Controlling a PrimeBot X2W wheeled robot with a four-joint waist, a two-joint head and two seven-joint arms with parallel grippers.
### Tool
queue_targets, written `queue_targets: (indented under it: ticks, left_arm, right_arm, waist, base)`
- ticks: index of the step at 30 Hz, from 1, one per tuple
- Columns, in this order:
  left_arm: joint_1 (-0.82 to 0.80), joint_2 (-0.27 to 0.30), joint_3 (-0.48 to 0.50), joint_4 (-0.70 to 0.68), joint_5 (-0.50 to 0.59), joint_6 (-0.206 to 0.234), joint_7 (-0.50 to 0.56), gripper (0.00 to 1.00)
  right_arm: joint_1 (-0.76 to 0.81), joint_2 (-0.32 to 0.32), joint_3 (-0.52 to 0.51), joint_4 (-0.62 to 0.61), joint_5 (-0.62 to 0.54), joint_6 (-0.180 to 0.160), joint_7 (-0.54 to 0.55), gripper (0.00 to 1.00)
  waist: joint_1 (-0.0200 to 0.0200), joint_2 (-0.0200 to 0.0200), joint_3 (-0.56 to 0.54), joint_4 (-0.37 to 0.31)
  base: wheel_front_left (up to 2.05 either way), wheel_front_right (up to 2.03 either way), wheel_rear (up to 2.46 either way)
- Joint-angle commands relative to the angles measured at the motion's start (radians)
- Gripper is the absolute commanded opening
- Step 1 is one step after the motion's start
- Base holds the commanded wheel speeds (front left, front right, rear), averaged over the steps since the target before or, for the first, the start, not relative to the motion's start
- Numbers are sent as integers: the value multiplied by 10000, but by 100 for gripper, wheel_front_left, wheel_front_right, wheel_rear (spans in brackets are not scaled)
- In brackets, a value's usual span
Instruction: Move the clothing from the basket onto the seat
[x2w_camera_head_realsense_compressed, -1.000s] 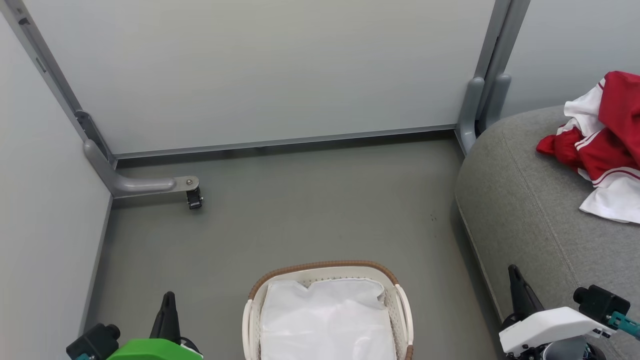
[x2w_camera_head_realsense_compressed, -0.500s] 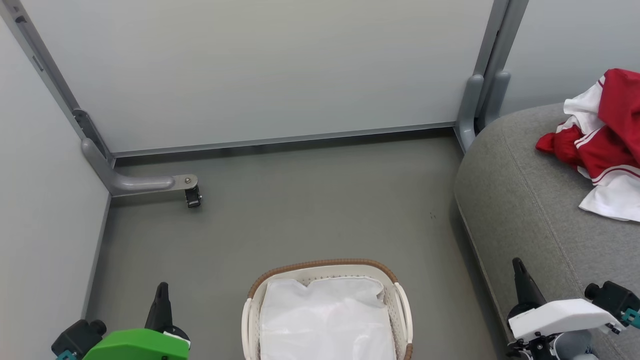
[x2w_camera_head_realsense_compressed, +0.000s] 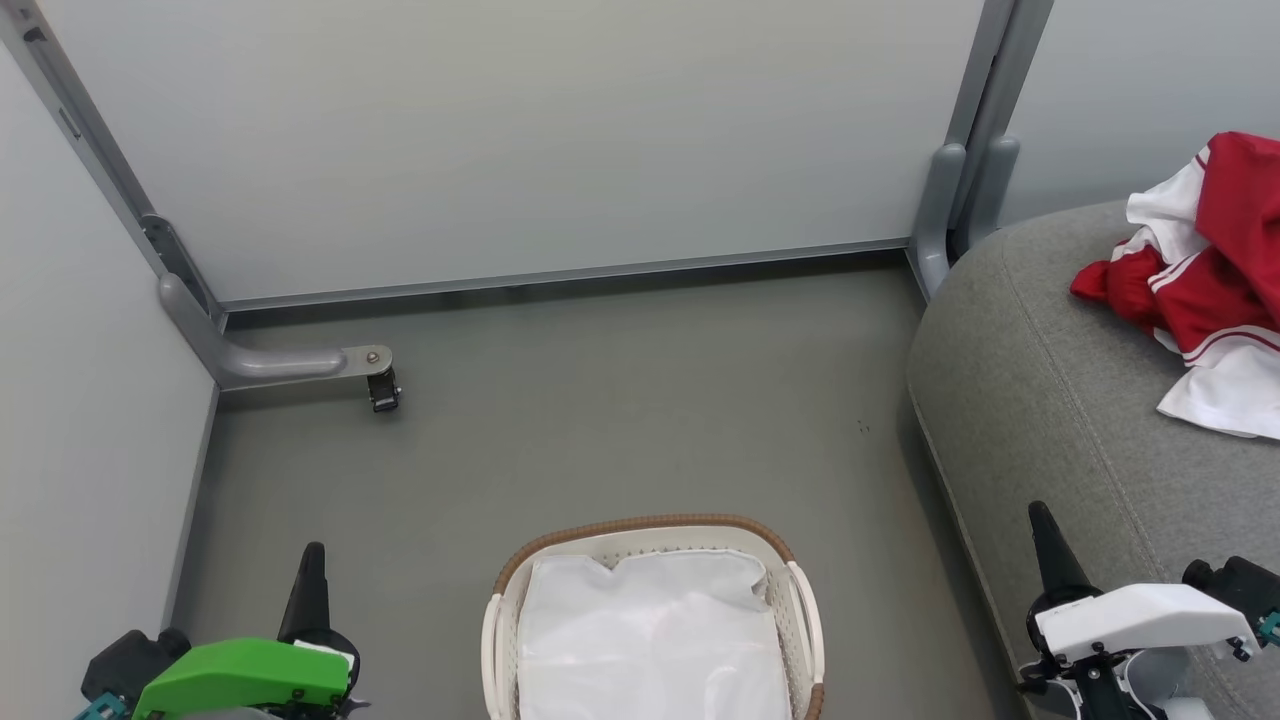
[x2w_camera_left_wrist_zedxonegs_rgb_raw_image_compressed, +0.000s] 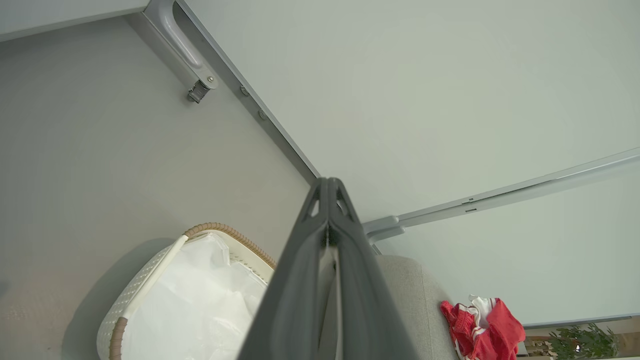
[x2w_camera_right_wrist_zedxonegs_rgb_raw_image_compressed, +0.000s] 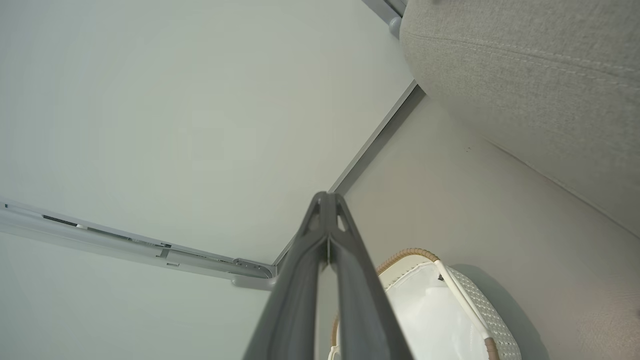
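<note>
Pale grey panels (x2w_camera_head_realsense_compressed: 520, 140) close off the far side and your left, joined by grey metal posts (x2w_camera_head_realsense_compressed: 975, 130). Below them the grey-green floor (x2w_camera_head_realsense_compressed: 620, 400) takes up the middle of your head view.

The seat (x2w_camera_head_realsense_compressed: 1040, 400) bulges in from your right: grey woven fabric, rounded, with a seam along its edge. In the right wrist view its side (x2w_camera_right_wrist_zedxonegs_rgb_raw_image_compressed: 525, 70) curves across the upper right.

The basket (x2w_camera_head_realsense_compressed: 640, 525) stands on the floor at the bottom centre, between your two grippers, near the seat but apart from it. You can see its brown woven rim and perforated cream wall in the left wrist view (x2w_camera_left_wrist_zedxonegs_rgb_raw_image_compressed: 227, 231) and the right wrist view (x2w_camera_right_wrist_zedxonegs_rgb_raw_image_compressed: 405, 255). Inside lies the white liner (x2w_camera_head_realsense_compressed: 650, 640), crumpled.

The clothing (x2w_camera_head_realsense_compressed: 1215, 290) is heaped on top of the seat at the right edge, cut off by the frame and well apart from the basket. It is red with white stripes and white panels. The left wrist view shows it as a small red and white bundle (x2w_camera_left_wrist_zedxonegs_rgb_raw_image_compressed: 482, 330) on the seat.

Your left gripper (x2w_camera_head_realsense_compressed: 312, 556), under its green housing, hangs over the floor to the left of the basket. Its fingers are pressed together with nothing between them, as the left wrist view (x2w_camera_left_wrist_zedxonegs_rgb_raw_image_compressed: 328, 182) confirms.

Your right gripper (x2w_camera_head_realsense_compressed: 1040, 515), under its white housing, sits over the seat's front edge. Its fingers are likewise together and empty (x2w_camera_right_wrist_zedxonegs_rgb_raw_image_compressed: 327, 197).

A small black caster (x2w_camera_head_realsense_compressed: 383, 392) sits under the grey foot (x2w_camera_head_realsense_compressed: 280, 362) at the left corner.
</note>
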Motion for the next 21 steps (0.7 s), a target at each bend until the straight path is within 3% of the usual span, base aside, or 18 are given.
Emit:
queue_targets:
  ticks: [1,21]
  left_arm:
    - [-301,9,110,-112,-280,-68,61,0]
    - [-535,-11,494,-287,-1956,-232,562,0]
  right_arm:
    - [-223,-65,-67,-150,306,-4,91,0]
    - [-367,-79,-253,-276,2222,-6,607,0]
  waist:
    - [0,0,7,-3]
    - [0,0,90,-44]
  base:
    - [0,0,0]
    - [0,0,0]
